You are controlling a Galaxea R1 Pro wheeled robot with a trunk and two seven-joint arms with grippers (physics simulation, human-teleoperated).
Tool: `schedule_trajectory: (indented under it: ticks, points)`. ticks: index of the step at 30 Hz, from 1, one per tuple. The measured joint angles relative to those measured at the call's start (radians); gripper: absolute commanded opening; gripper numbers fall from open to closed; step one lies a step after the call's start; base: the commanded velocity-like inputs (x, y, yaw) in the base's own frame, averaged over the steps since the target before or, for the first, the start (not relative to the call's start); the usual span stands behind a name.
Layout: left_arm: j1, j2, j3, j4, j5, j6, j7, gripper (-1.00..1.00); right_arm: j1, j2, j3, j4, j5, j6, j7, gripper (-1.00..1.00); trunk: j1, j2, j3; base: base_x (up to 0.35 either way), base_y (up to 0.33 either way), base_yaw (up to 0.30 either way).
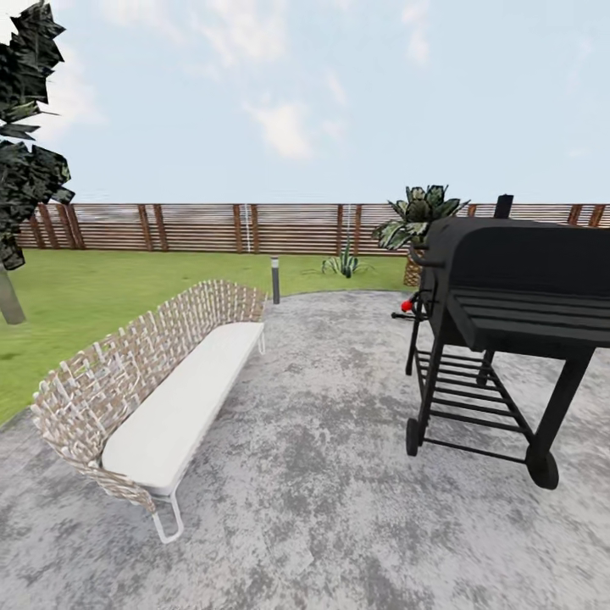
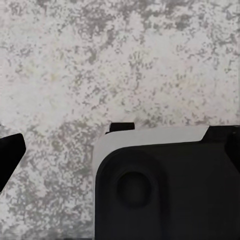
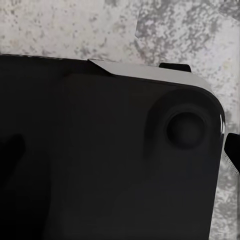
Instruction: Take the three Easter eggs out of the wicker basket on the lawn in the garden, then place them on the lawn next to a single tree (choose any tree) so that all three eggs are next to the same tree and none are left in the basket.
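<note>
Standing: we are on the grey paved patio (image 1: 339,474), facing the brown slat fence (image 1: 195,227) across the garden.
Lawn: the lawn (image 1: 102,296) runs from the patio's far and left edges up to the fence.
Tree: a tree (image 1: 21,161) with dark blocky leaves and a pale trunk stands on the grass at the left edge of our head view, well apart from the patio furniture.
Seat: a pale woven bench (image 1: 144,381) with a white cushion sits on the paving at our left, its back toward the grass.
Grill: a black barbecue grill (image 1: 500,330) on wheels stands at our right, lid shut, a small red knob on its side.
Other plants: a short palm (image 1: 419,222) rises behind the grill by the fence; a low spiky plant (image 1: 343,264) and a slim dark post (image 1: 274,280) stand at the patio's far edge.
Containers: we cannot make out any basket or eggs from here.
Left claw: the left wrist view looks down past a black and white body panel (image 2: 165,190) onto mottled paving (image 2: 100,65); we cannot tell how the jaws stand.
Right claw: the right wrist view gives a dark panel (image 3: 110,155) over the same paving; again we cannot tell.
</note>
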Motion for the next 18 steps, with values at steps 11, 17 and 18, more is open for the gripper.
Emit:
schedule_trajectory:
  ticks: [11, 17, 18]
  points:
    - [0.0, 0.0, 0.0, 0.0, 0.0, -0.001, 0.0, 1.0, 0.0, 0.0, 0.0, 0.0, 0.0, 0.0, -0.003, 1.0, 0.0, 0.0, -0.009, 0.003, -0.003, 0.246]
    - [0.0, -0.001, 0.0, 0.0, 0.0, 0.0, 0.0, 1.0, 0.0, 0.0, 0.0, 0.0, 0.0, 0.0, -0.005, 1.0, 0.0, 0.0, -0.015, 0.041, -0.062, 0.244]
    - [0.0, -0.001, 0.0, 0.0, 0.0, 0.0, 0.0, 1.0, 0.0, 0.0, 0.0, 0.0, 0.0, 0.0, -0.006, 1.0, 0.0, 0.0, -0.016, 0.114, -0.137, 0.244]
